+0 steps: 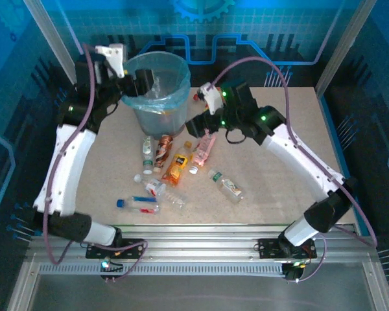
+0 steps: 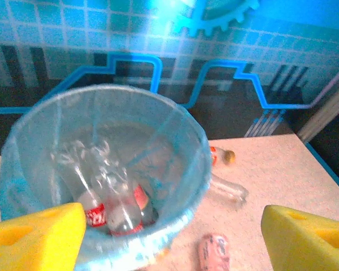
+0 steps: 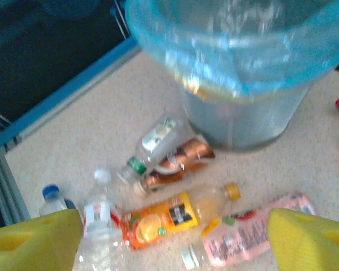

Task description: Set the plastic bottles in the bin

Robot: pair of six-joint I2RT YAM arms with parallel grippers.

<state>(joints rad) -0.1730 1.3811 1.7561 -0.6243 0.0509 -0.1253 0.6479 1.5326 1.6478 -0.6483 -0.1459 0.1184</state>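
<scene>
1. Hanging spread wide and empty above the mouth of the bin (image 2: 199, 148): left gripper (image 2: 169, 240), one yellow pad (image 2: 37, 234) on either side, nothing pinched.
2. Likewise spread and empty: right gripper (image 3: 175, 240), low over the loose plastic bottles (image 1: 175, 175) in front of the bin wall, with the orange-labelled bottle (image 3: 169, 217) and pink-labelled bottle (image 3: 260, 234) just beneath.
3. Already inside the blue liner: a few red-labelled bottles (image 2: 110, 210). Lying on the table (image 1: 285, 168) in front of the bin: several more. Beside the bin, past its rim: an orange-capped bottle (image 2: 220, 156) and a clear bottle (image 2: 229, 192).
4. Probably very light, thin-walled and springy; apt to dent, roll or squirt out from smooth pads. Best taken across the mid-body over the label, square to the long axis, never at the cap or tapering shoulder.
5. Crowded at the bin's foot, brown-labelled bottle (image 3: 178, 164) touching the green-labelled bottle (image 3: 155, 144); easier pickings at the scattered near ones.
6. Tall rim with a loose bag overhang, so worth lifting well clear before releasing. Table edges well apart; other arm near the rim, so worth minding.
</scene>
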